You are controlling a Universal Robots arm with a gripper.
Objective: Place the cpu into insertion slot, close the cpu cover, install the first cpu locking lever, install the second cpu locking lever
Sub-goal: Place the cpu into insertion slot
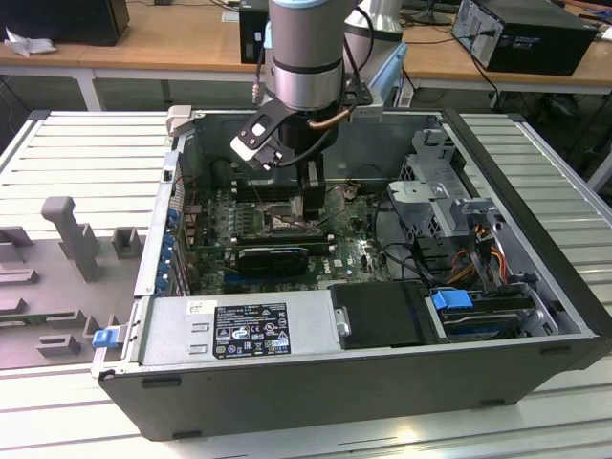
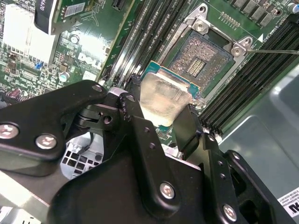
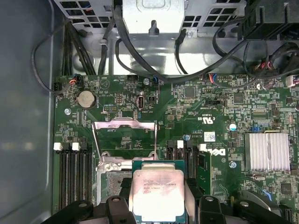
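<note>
Where the arm drops into the open grey metal computer case (image 1: 382, 378) in the exterior view, I have the black two-fingered gripper (image 1: 309, 208) low over the green motherboard (image 1: 359, 251). It is near the middle of the board, just behind a long black expansion card (image 1: 273, 258).

In both wrist views the gripper (image 2: 161, 112) (image 3: 161, 207) is clenched on the small flat square cpu with a pale silver top (image 2: 164, 95) (image 3: 158, 193). One black finger (image 2: 140, 128) presses each of two opposite edges.

I see the cpu held at one edge of the insertion slot, the square dark socket with a metal rim (image 2: 202, 58). It overlaps that side while most of the pin field lies bare. It does not look seated, and I cannot tell whether any corner touches the rim.

In the first wrist view the cpu cover, a thin square metal frame with an open centre (image 3: 124, 124), stands folded back off the socket, green board visible through its opening. Long black memory slots (image 3: 74, 179) (image 2: 140, 37) run along both sides of the socket, and a ribbed silver heatsink (image 3: 266, 151) sits well apart from it.
</note>
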